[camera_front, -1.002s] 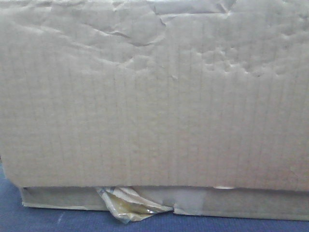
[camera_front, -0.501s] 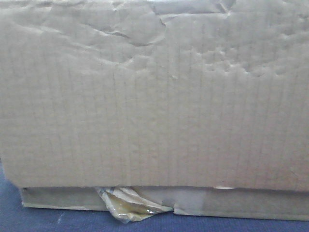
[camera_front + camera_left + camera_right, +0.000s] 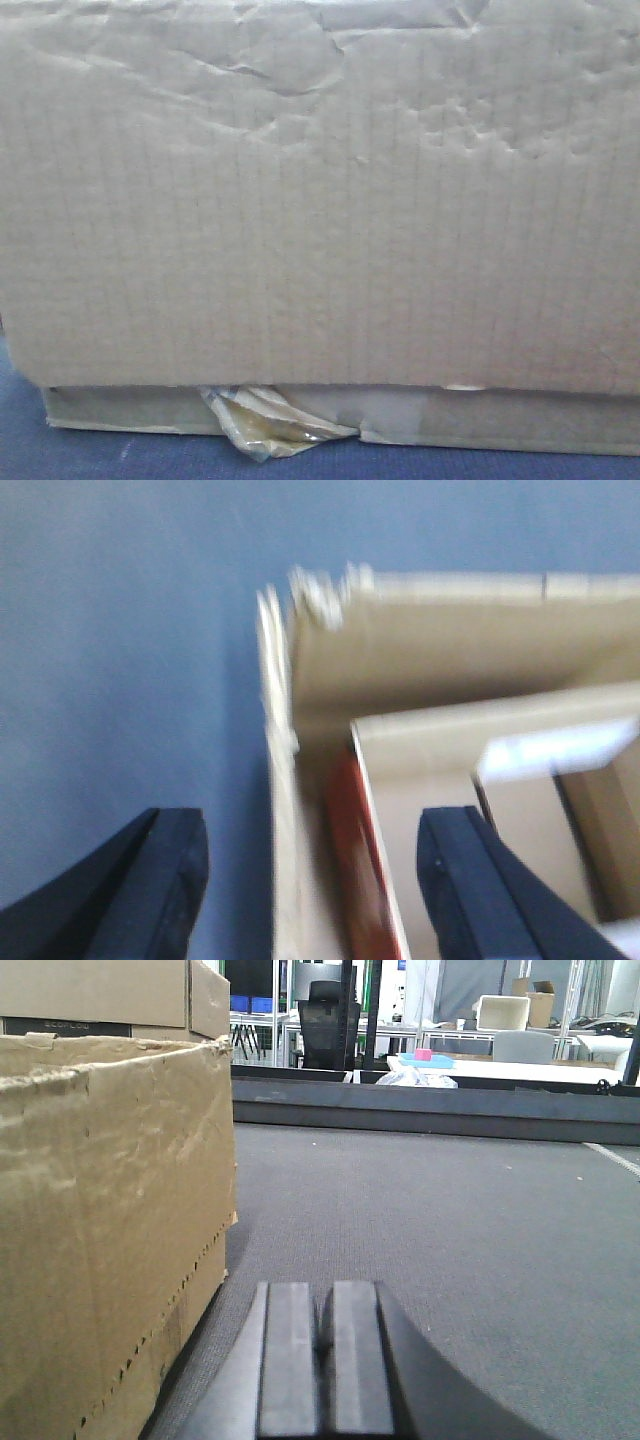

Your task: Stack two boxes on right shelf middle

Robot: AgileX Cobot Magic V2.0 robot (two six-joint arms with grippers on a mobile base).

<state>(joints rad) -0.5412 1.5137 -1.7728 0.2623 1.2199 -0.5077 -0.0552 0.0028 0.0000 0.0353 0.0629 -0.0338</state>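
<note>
A tall, wrinkled tan cardboard box (image 3: 320,200) fills the front view. Under its lower edge shows a flatter cardboard box (image 3: 500,420) with a crumpled yellowish tape scrap (image 3: 265,425). In the blurred left wrist view my left gripper (image 3: 312,865) is open. Its black fingers (image 3: 160,880) straddle the left wall of an open cardboard box (image 3: 420,650), which holds a smaller carton and something red. In the right wrist view my right gripper (image 3: 322,1305) is shut and empty, low over the dark grey surface, just right of a box's side (image 3: 100,1220). The steel shelf is out of view.
The dark grey felt-like surface (image 3: 450,1220) stretches ahead and right of my right gripper to a raised dark edge (image 3: 430,1110). Another cardboard box (image 3: 110,990) shows at the top left. Desks and an office chair (image 3: 325,1020) stand far behind.
</note>
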